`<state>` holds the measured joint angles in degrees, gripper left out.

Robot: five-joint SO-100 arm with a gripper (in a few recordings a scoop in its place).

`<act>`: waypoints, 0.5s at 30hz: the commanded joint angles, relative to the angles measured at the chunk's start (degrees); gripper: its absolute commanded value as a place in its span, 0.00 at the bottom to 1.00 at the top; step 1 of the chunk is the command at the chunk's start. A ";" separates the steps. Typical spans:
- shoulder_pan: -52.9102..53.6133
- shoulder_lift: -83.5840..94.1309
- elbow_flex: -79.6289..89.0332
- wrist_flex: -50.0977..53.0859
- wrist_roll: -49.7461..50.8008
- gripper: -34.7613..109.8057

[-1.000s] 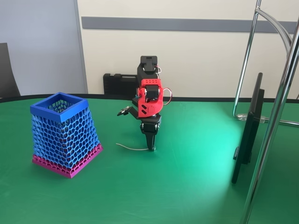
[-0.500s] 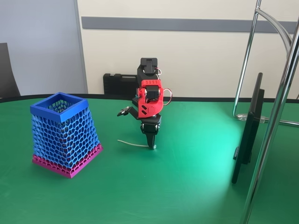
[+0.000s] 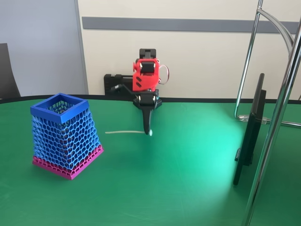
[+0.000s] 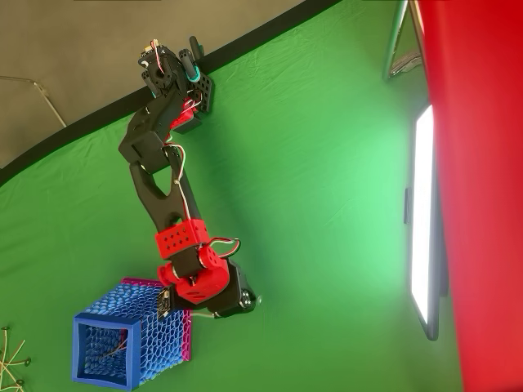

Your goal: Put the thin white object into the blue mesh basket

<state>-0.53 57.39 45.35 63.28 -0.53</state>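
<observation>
Transport looks to be the step in hand: the gripper has its jaws closed on one end of the thin white cord, which sticks out sideways toward the blue mesh basket, clear of the green table. Next, I judge, it must carry the cord over the basket's rim and release.
</observation>
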 commanded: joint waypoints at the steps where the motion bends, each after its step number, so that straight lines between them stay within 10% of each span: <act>1: 1.85 9.32 4.48 -9.93 -2.81 0.24; 15: 15.38 25.84 23.12 -44.91 14.15 0.24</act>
<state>11.60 78.31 68.29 21.53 6.42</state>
